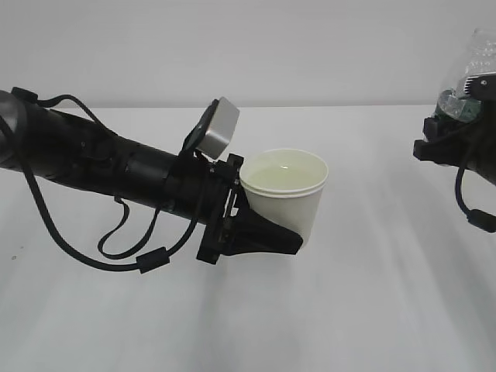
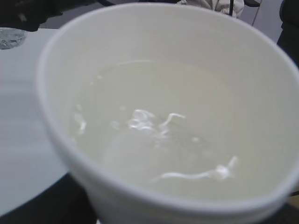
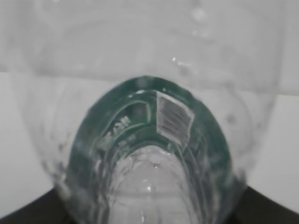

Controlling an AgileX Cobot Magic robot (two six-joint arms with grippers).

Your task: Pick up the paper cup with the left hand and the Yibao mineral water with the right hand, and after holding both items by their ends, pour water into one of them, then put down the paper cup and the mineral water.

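- We see the white desk (image 1: 372, 310) filling the lower part of the exterior view, with a pale wall behind it.
- The left hand (image 1: 262, 232) reaches in from the left edge of the frame, a black arm with looping cables and a grey block (image 1: 218, 126) tilted at its wrist.
- Its fingers (image 1: 271, 236) are clamped on the paper cup (image 1: 288, 203), which sits upright just right of centre, held above the desk with its shadow beneath.
- In the left wrist view we look straight into the paper cup (image 2: 177, 60); water (image 2: 159, 135) partly fills it, with bright glints on its surface.
- The right hand (image 1: 457, 147) enters at the right edge of the exterior view, upper half, well apart from the cup.
- It grips the Yibao mineral water (image 1: 473, 66), whose clear body rises towards the upper right corner.
- In the right wrist view the bottle's green label (image 3: 140, 121) fills the centre; we take the fingers as closed around the bottle.
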